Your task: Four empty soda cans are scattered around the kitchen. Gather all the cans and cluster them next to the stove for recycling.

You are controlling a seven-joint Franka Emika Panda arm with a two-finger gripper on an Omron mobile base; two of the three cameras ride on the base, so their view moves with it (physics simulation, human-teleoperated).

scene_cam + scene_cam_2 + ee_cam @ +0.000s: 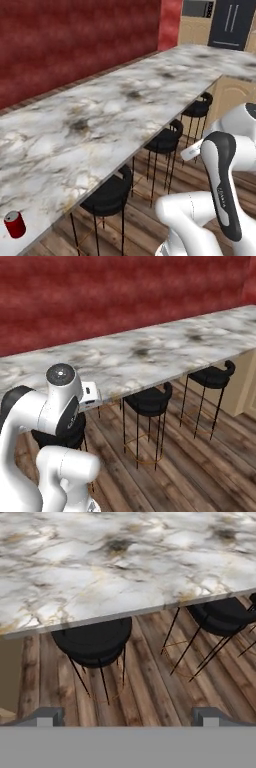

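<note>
one red soda can [14, 224] stands upright near the close corner of the marble table [115, 110], well apart from the arm. the jaws, seen in the hand view above a black stool [92, 639], are spread and carry nothing. this looks like the approach step; next, the base probably must drive nearer before reaching.
</note>
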